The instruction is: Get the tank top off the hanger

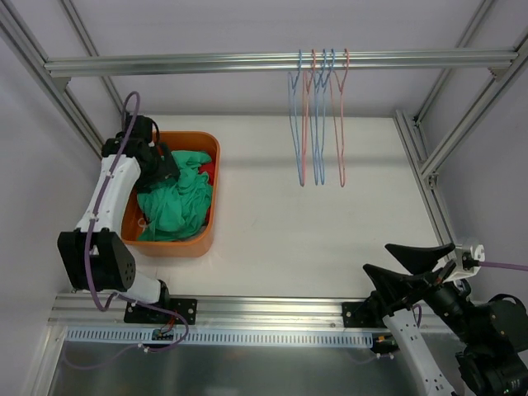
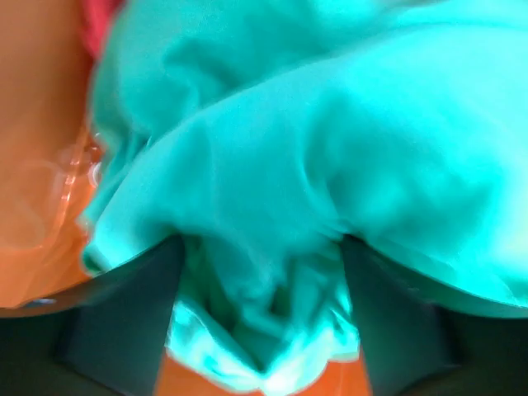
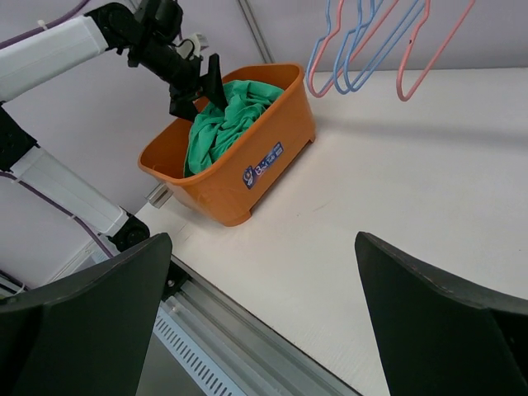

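The green tank top (image 1: 177,206) lies bunched in the orange bin (image 1: 216,194), off any hanger. My left gripper (image 1: 167,173) reaches into the bin's far end, right over the cloth. In the left wrist view its jaws (image 2: 262,272) stand apart, with a loose fold of the tank top (image 2: 330,165) between them. The right wrist view shows that gripper (image 3: 202,87) at the top of the green pile (image 3: 223,124). My right gripper (image 1: 398,264) hovers open and empty over the table's near right edge (image 3: 264,272). Several blue and pink hangers (image 1: 318,115) hang bare on the rail.
A red garment (image 1: 208,171) peeks from under the green cloth at the bin's right side. The hangers (image 3: 371,41) dangle from an aluminium crossbar (image 1: 247,62) above the white table. Frame posts stand at both sides, and a metal rail runs along the near edge.
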